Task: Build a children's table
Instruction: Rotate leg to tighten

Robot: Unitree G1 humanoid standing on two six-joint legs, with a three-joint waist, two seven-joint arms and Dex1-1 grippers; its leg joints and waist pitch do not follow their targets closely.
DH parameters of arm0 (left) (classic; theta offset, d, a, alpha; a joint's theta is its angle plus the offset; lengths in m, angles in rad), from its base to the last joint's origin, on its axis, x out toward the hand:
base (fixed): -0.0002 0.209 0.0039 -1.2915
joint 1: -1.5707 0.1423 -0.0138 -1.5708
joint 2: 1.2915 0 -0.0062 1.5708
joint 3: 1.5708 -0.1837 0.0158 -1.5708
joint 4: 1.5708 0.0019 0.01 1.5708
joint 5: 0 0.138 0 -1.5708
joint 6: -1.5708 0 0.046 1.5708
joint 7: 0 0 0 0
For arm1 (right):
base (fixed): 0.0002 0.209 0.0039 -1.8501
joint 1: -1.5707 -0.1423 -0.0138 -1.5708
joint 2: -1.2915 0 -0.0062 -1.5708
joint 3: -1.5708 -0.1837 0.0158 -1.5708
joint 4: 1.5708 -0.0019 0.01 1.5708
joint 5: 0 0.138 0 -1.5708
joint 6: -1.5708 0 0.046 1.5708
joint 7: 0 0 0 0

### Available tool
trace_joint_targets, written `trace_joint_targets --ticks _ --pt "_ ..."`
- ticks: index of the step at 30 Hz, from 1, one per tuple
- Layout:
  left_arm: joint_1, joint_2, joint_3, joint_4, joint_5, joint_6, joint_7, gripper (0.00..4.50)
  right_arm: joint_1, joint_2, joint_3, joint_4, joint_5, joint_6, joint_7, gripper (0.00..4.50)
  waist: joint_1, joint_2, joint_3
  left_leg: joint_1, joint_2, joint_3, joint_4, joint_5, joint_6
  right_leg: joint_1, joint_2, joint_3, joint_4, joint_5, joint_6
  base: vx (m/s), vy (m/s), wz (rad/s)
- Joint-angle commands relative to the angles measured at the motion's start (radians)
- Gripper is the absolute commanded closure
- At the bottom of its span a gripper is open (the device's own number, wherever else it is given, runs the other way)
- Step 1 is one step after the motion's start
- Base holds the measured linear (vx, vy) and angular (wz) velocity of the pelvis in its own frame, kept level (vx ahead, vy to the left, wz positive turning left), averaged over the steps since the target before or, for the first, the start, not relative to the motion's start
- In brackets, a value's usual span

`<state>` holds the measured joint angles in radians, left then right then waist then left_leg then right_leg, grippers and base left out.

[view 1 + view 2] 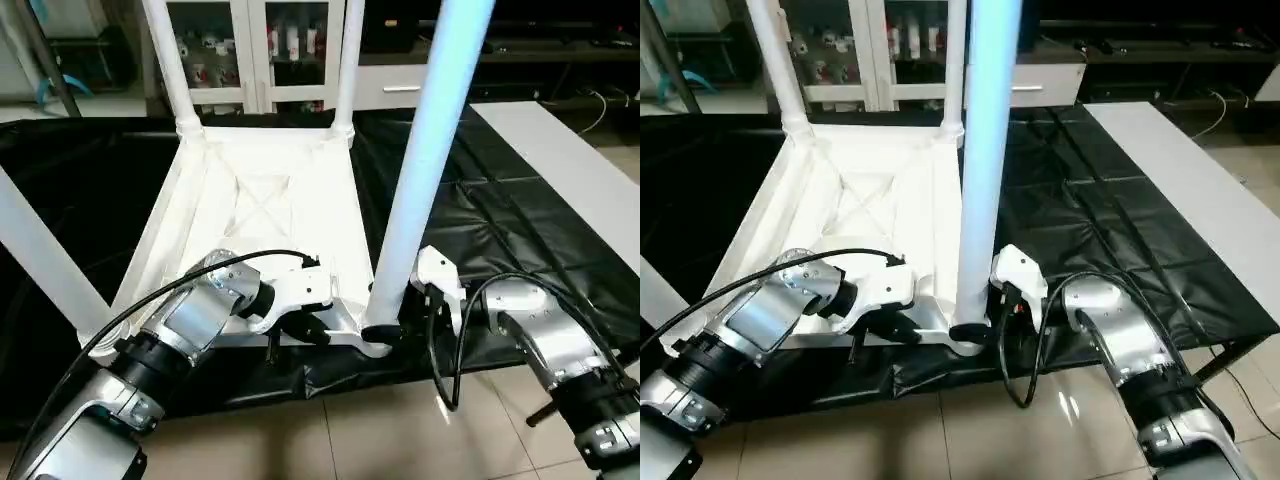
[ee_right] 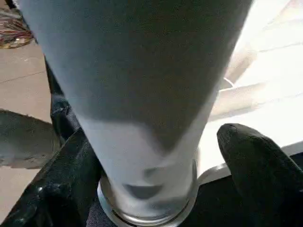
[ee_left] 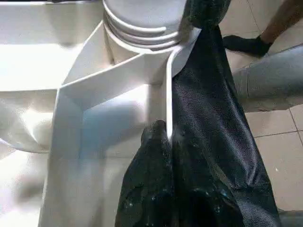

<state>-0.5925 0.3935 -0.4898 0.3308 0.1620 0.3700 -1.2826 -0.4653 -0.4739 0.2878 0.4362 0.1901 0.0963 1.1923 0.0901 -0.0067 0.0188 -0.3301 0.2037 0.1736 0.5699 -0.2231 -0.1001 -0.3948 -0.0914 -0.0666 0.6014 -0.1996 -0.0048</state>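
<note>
1. Right gripper (image 1: 385,325) sits at the foot of the nearest leg (image 1: 425,160), its two black fingers (image 2: 258,165) spread to either side of the tube where it enters the near right corner socket (image 1: 375,345). The wrist view shows one finger on each flank of the leg; I cannot tell whether the pads actually press on it or merely stand just beside it.
2. That leg stands upright, its long axis running straight up out of the socket, so any turning of it has to go round that vertical line. The right arm is plainly the nearer one to it; its silver forearm (image 1: 560,350) comes in low from the right, with the wrist turned so the fingers reach sideways at the tube's base.
3. Left gripper (image 1: 315,335) is closed, pinching the thin near edge wall of the tabletop (image 1: 260,200) just to the left of the same corner. Its wrist view shows the black fingers pressed together on that white rim, the threaded collar of the leg close ahead. I judge it is there to steady the top.
4. Upturned, the tabletop lies ribbed side up on the black sheet (image 1: 480,210) covering the table.
5. Farther back, two more legs (image 1: 170,60) stand upright in the far corner sockets, and another leg (image 1: 45,260) slants at the left edge.
</note>
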Motion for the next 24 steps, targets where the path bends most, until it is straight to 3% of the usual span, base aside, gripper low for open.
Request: trace_joint_targets --ticks 1,2,13,20,23,24 --pt "0.079 0.011 -0.131 0.056 0.05 0.043 -0.05 4.5 -0.016 -0.01 0.013 0.01 -0.013 -0.012 0.016 0.93 -0.001 -0.01 -0.038 -0.013 0.025 0.002 -0.056 -0.049 0.114 0.054 -0.049 0.041 -0.051 -0.023 -0.277 0.0 0.0 0.0" --pt "0.083 0.014 -0.13 0.049 0.05 0.049 -0.05 4.5 -0.017 -0.011 0.014 0.016 -0.012 -0.014 0.026 1.03 -0.001 -0.014 -0.038 -0.013 0.024 0.002 -0.056 -0.047 0.117 0.054 -0.049 0.04 -0.051 -0.024 -0.276 0.0 0.0 0.0" --pt "0.091 0.028 -0.138 0.029 0.054 0.069 -0.057 4.5 -0.015 0.0 0.002 0.049 -0.014 -0.015 0.052 1.98 -0.002 -0.01 -0.041 -0.01 0.025 0.002 -0.054 -0.051 0.116 0.053 -0.048 0.039 -0.049 -0.013 -0.288 0.0 0.0 0.0" --pt "0.088 0.025 -0.135 0.034 0.055 0.075 -0.042 4.5 0.002 0.026 -0.029 0.071 0.003 0.006 0.012 2.12 -0.002 -0.011 -0.041 -0.008 0.025 0.002 -0.056 -0.07 0.105 0.053 -0.047 0.039 -0.051 -0.017 -0.288 0.0 0.0 0.0" --pt "0.082 0.011 -0.122 0.054 0.058 0.067 0.0 4.5 0.001 0.049 -0.056 0.102 0.001 0.005 -0.056 2.15 -0.005 -0.01 -0.038 -0.008 0.026 0.001 -0.061 -0.108 0.088 0.052 -0.047 0.039 -0.056 -0.061 -0.279 0.0 0.0 0.0" --pt "0.076 -0.006 -0.104 0.072 0.058 0.062 0.038 4.5 -0.001 0.06 -0.069 0.12 -0.002 0.007 -0.097 2.15 -0.007 -0.008 -0.032 -0.007 0.026 0.001 -0.066 -0.157 0.073 0.05 -0.048 0.039 -0.064 -0.127 -0.265 0.0 0.0 0.0"
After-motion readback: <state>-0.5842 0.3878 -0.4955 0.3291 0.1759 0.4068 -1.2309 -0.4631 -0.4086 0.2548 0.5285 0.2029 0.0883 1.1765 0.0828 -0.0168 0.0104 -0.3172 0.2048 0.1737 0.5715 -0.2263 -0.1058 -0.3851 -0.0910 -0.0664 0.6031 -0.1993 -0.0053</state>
